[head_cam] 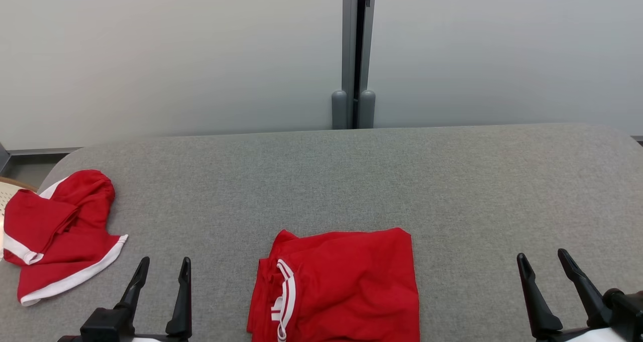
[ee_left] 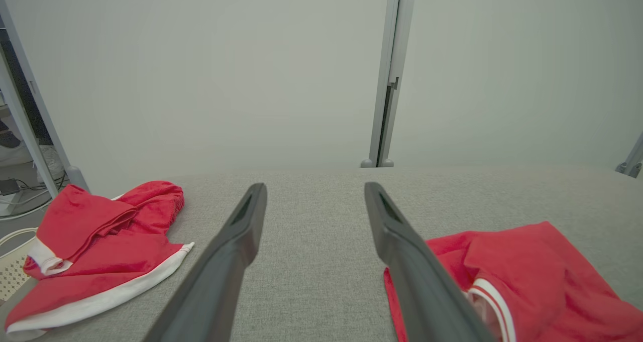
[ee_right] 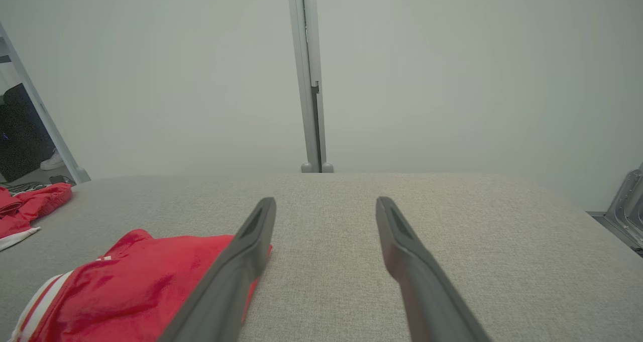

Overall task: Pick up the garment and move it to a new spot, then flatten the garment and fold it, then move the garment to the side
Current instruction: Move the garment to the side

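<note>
A red garment (head_cam: 341,287) with a white-striped collar lies folded into a rough rectangle at the front middle of the grey table (head_cam: 452,181). It also shows at the lower right of the left wrist view (ee_left: 527,276) and the lower left of the right wrist view (ee_right: 135,287). My left gripper (head_cam: 165,266) stands open to the garment's left, nothing between its fingers (ee_left: 241,231). My right gripper (head_cam: 543,258) stands open well to the garment's right, also empty, its fingers (ee_right: 402,236) above bare cloth.
A second red garment with white trim (head_cam: 60,231) lies crumpled at the table's left edge, partly over it. A grey wall with a vertical post (head_cam: 354,55) stands behind the table. A pale basket rim (head_cam: 7,191) shows past the left edge.
</note>
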